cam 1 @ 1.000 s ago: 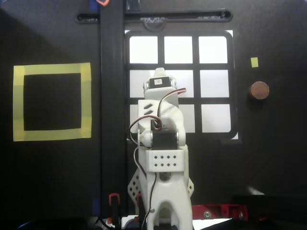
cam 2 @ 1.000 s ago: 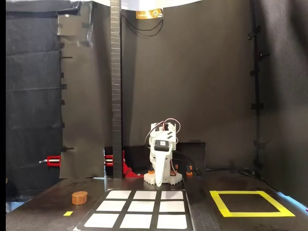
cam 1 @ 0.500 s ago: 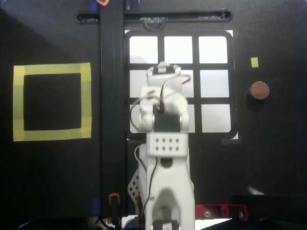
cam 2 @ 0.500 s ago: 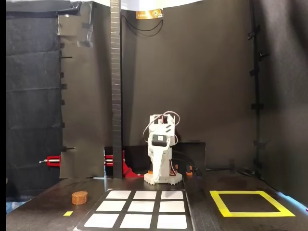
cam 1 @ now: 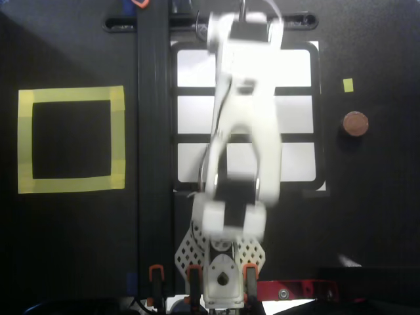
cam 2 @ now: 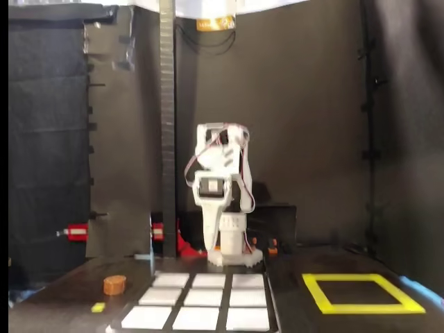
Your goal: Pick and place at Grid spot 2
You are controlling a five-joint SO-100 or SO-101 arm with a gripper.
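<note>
A brown round disc (cam 1: 356,123) lies on the black table right of the black-framed grid (cam 1: 315,98); in the fixed view the disc (cam 2: 115,284) is left of the grid (cam 2: 223,300). My white arm (cam 1: 243,131) is raised and blurred over the grid's middle column and hides Grid spot 2 in the overhead view. In the fixed view that cell (cam 2: 196,318) is bare in the row nearest the camera. My gripper (cam 1: 243,27) is a blur at the grid's top edge, well away from the disc. Its jaws cannot be made out.
A yellow-tape square (cam 1: 71,140) lies left of a black upright rail (cam 1: 154,131) in the overhead view, and at the right in the fixed view (cam 2: 361,293). A small yellow marker (cam 1: 348,84) sits above the disc. The arm's base (cam 1: 220,279) is clamped at the bottom edge.
</note>
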